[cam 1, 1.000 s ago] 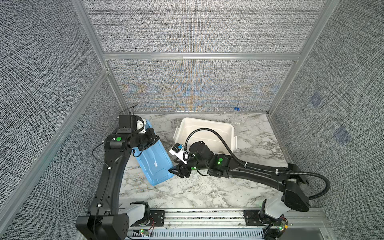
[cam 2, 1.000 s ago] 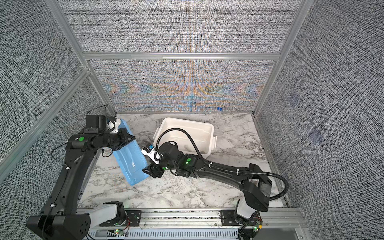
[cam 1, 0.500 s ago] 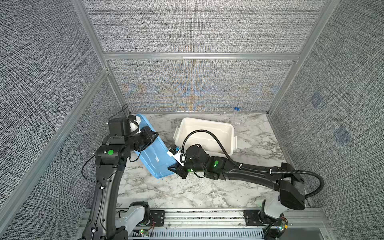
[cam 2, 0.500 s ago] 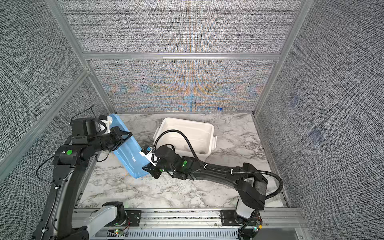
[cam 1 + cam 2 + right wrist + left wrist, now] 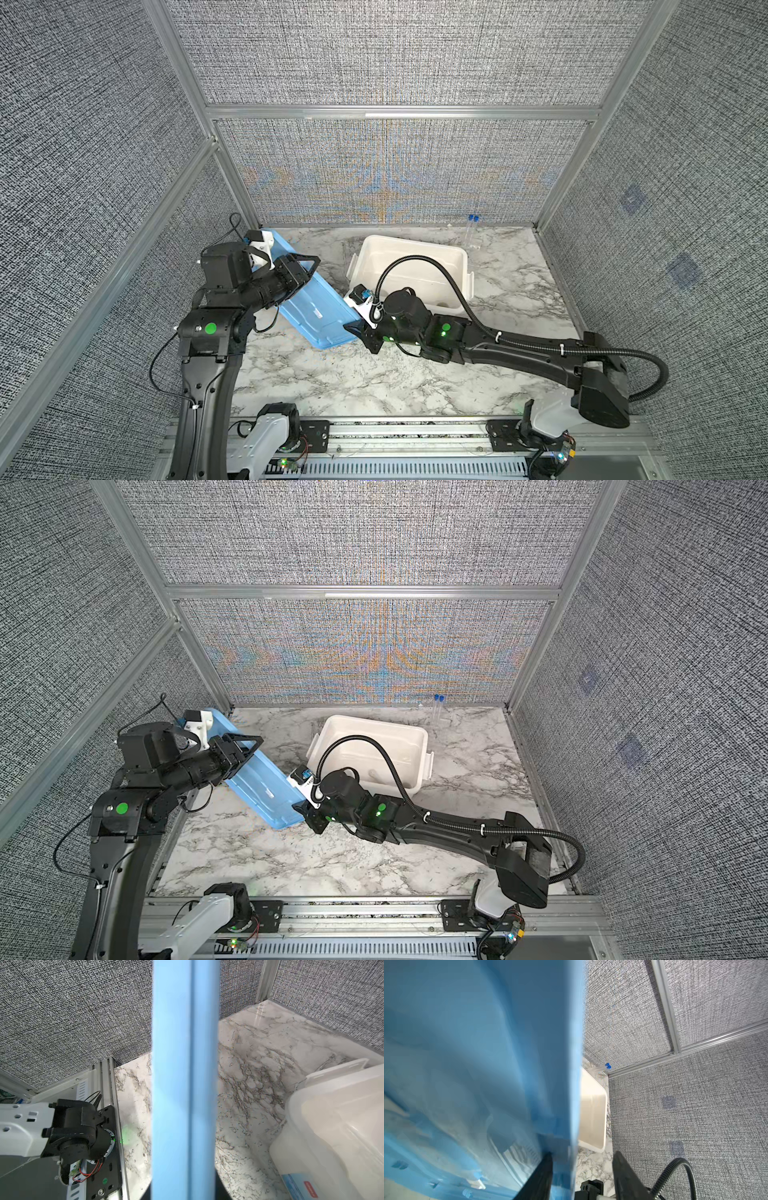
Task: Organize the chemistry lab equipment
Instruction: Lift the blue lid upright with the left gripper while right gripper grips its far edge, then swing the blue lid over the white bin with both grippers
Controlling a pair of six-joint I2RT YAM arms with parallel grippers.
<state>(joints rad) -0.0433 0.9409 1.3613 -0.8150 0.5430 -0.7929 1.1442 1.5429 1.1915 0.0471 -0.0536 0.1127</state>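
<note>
Blue lid (image 5: 316,307) pinched in right tool (image 5: 355,330) — capped tubes (image 5: 471,232) well apart.

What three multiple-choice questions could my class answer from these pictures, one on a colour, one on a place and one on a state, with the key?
1. The lid is:
A red
B light blue
C green

2. The capped tubes are:
A on the table by the back wall, outside the tub
B inside the tub
C on top of the lid

3. The right gripper is:
A open, away from everything
B holding a tube
C shut on the lid's edge

Key:
1 B: the lid shows light blue in every view.
2 A: the blue caps show beyond the tub's far corner in both top views.
3 C: the right wrist view shows the lid's edge clamped in it.
</note>
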